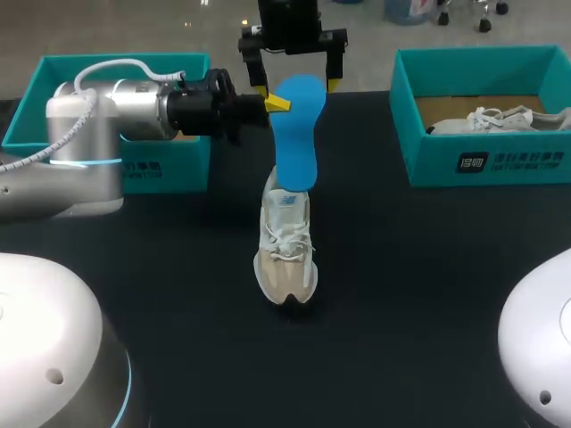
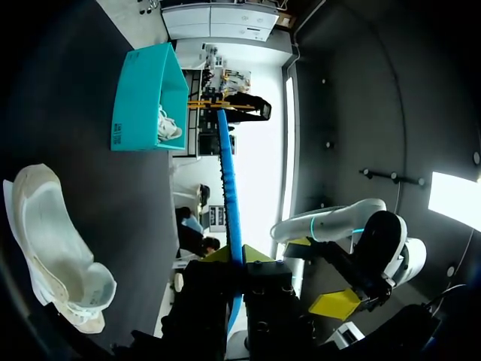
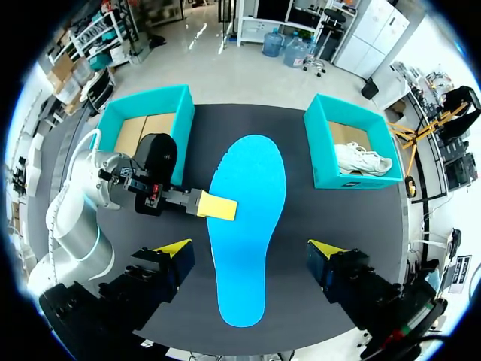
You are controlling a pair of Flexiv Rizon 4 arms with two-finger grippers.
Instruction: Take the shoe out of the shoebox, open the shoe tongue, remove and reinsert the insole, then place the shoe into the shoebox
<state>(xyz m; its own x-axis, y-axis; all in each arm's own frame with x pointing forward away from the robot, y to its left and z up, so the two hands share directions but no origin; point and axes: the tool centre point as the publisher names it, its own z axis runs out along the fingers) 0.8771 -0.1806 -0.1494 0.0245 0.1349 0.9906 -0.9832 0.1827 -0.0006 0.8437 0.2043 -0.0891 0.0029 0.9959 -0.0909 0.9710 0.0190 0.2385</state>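
Left end effector [image 1: 277,104] pinches the blue insole [image 1: 299,134] upright over the shoe [image 1: 285,241] at the middle of the worktop [image 1: 428,294], right end effector [image 1: 295,86] spread around it, so reinsertion and boxing likely remain

The left arm [image 1: 85,134] has rounded silver-white links with a glowing cyan ring at one joint. A white cable [image 1: 116,67] loops over its wrist. The left hand [image 1: 278,103] and right hand [image 1: 296,86] are black and boxy with yellow fingertips. Two white domed shells [image 1: 45,330] show small dark screw holes, and one has a cyan band.
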